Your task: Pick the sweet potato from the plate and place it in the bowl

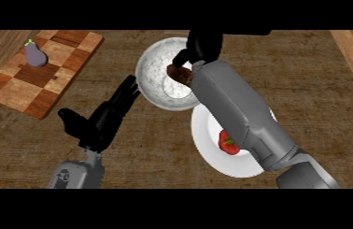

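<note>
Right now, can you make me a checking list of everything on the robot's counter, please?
Surface: brown wooden counter.
Job's things: sweet potato is off the white plate and held over the speckled bowl; cannot tell if it touches the bowl.
Clutter: red vegetable on the plate; purple eggplant on the checkered cutting board at far left.
Hands: right hand curled round the sweet potato; left hand open, fingers up, resting at lower left.
Cables: nothing seen.
Surroundings: nothing seen beyond the counter.
</note>
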You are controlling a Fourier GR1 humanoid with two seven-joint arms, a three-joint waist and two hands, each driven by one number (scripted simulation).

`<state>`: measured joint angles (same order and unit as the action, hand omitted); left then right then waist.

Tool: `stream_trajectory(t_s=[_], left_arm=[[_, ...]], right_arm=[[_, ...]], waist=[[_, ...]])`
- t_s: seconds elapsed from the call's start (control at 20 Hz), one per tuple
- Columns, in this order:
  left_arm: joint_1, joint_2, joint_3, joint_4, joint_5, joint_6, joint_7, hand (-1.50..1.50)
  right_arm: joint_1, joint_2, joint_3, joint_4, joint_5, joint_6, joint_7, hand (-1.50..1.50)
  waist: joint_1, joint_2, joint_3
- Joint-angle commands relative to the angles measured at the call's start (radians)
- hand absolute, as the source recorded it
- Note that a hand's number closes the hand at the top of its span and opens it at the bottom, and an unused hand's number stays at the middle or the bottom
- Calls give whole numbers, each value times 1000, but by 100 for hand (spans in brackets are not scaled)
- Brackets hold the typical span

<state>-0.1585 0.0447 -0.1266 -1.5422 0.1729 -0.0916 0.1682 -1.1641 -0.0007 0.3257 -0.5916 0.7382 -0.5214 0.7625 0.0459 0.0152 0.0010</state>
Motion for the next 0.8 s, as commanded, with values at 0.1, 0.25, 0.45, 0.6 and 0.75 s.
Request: stream_trajectory(t_s=[0.1, 0.25, 0.45, 0.6, 0.75], left_arm=[[-3, 0, 11, -2, 21, -5, 19, 0], [-7, 41, 58, -7, 33, -11, 31, 0], [24, 1, 21, -14, -2, 27, 21, 0], [18, 10, 52, -2, 14, 28, 20, 0], [69, 36, 55, -17, 17, 0, -5, 0]], right_arm=[[64, 1, -69, -206, -94, -340, -172, -150], [158, 1, 5, -392, -170, -383, -240, -150], [287, 1, 169, -619, -169, -466, -202, -150], [416, 1, 262, -823, -123, -473, -154, -150], [522, 1, 357, -987, 13, -477, -121, -150]], waist=[[-14, -8, 2], [-32, -21, 1], [-52, -28, 0], [-80, -34, 0], [-96, -43, -1]])
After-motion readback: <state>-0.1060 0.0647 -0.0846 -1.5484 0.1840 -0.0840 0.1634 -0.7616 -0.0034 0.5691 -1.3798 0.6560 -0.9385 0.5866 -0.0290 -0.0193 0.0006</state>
